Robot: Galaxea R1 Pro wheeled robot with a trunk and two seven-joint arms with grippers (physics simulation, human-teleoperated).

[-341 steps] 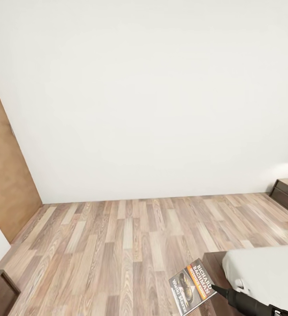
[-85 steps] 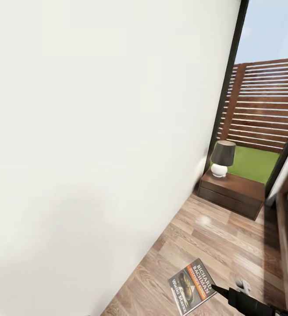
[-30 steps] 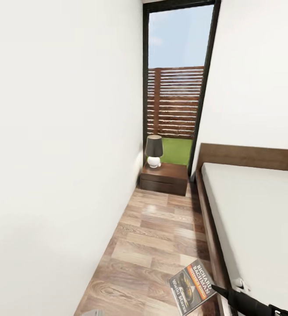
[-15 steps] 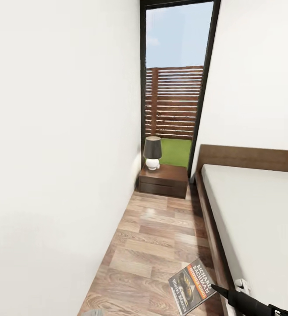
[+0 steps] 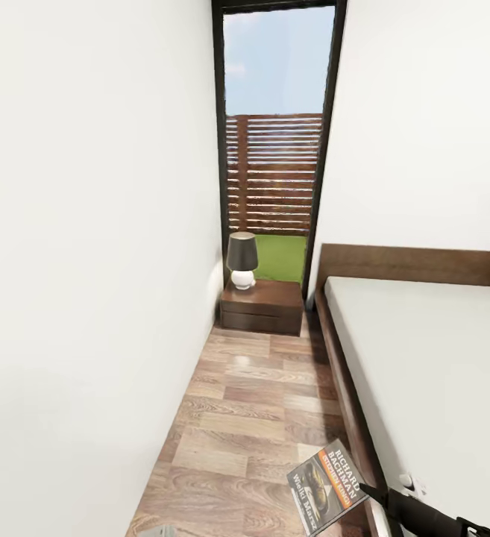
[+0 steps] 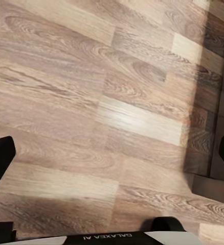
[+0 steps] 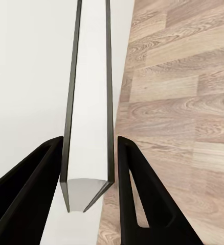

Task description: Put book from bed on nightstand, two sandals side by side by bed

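The book (image 5: 327, 485), dark with an orange band, hangs over the wood floor at the bed's near corner, with my right gripper (image 5: 368, 494) shut on its edge. In the right wrist view the book (image 7: 87, 102) shows edge-on between the two black fingers (image 7: 32, 191). The bed (image 5: 423, 358) with its grey mattress runs along the right. One dark nightstand (image 5: 262, 307) stands at the far end of the aisle, under the window. My left gripper (image 6: 112, 158) is open over bare floor. The two sandals are out of view.
A lamp (image 5: 242, 259) with a dark shade and white base stands on the nightstand's left part. A white wall (image 5: 88, 298) bounds the aisle on the left. The wood-plank floor (image 5: 259, 403) runs between wall and bed frame. A tall dark-framed window (image 5: 274, 134) shows fence and grass.
The whole picture has shifted: the camera has turned slightly, so the nightstand, lamp and window sit further left. The book stays held in my right gripper in the same pose.
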